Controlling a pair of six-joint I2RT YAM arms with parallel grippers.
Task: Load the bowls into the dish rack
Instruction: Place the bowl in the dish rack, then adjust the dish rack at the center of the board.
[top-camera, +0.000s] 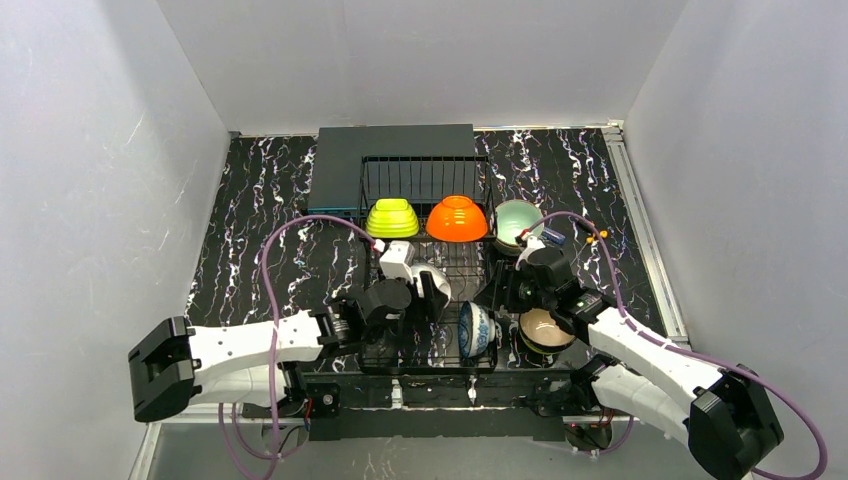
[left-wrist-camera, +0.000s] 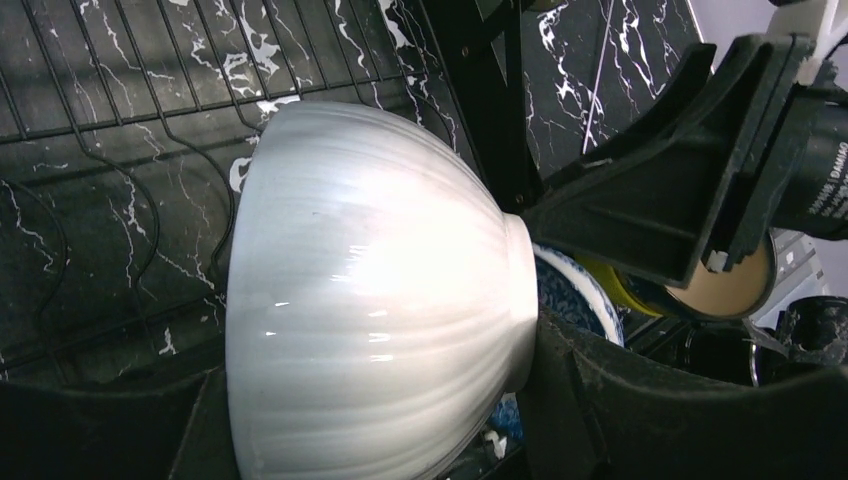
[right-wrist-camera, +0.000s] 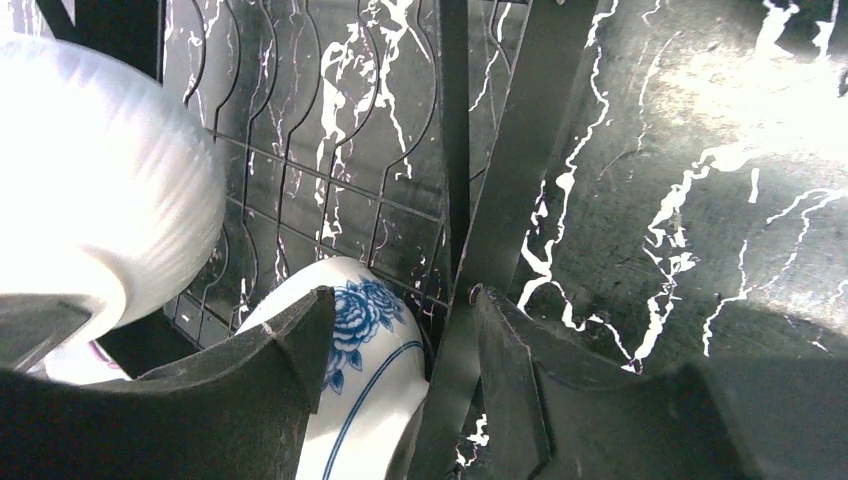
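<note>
Left fingers (left-wrist-camera: 640, 420) grip glossy ribbed white bowl (left-wrist-camera: 370, 290) — right fingers (right-wrist-camera: 200, 410) apart over black wire rack (right-wrist-camera: 452, 150).

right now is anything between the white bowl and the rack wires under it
Nothing visible: the dish rack wires by the white bowl are bare. The blue patterned bowl stands close on its right, the right hand beside it.

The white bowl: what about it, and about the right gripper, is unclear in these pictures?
White bowl: its inside, left wrist view; it faces away.
White bowl, top view: mostly under the left gripper.
Right gripper: contact with the patterned bowl, right wrist view; its finger covers the rim.
</note>
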